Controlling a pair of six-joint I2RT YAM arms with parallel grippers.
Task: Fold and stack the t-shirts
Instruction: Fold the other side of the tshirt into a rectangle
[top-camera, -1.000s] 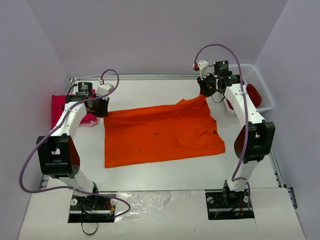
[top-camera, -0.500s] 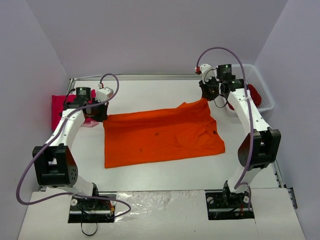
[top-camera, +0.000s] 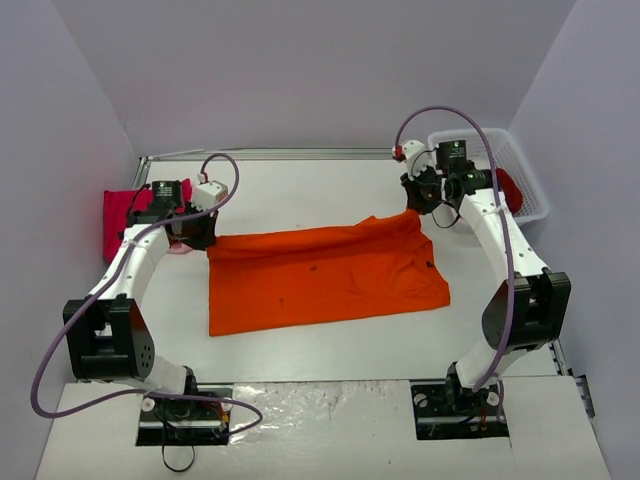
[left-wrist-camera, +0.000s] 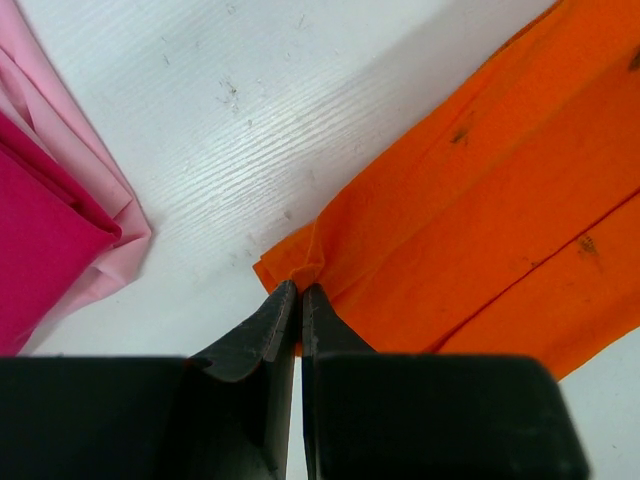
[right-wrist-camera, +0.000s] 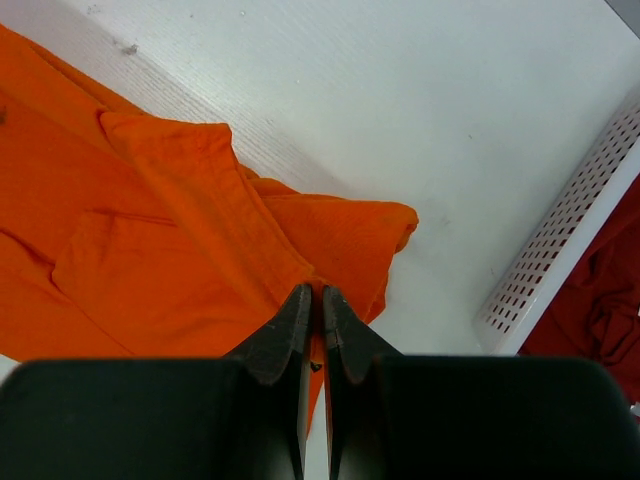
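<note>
Spread orange t-shirt (top-camera: 320, 275) lies mid white surface (top-camera: 330, 190), pale lilac walls around. Your left jaws are pinched tight on its far left corner, your right jaws on its far right corner. Since a second ago, both corners have drawn slightly toward the arm bases. Pink shirts (top-camera: 120, 215) lie left; the basket (top-camera: 522, 165) sits right.

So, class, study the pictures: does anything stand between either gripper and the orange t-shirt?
Nothing visible does. The left gripper is shut on the far left corner of the orange t-shirt, and the right gripper is shut on its far right corner.
</note>
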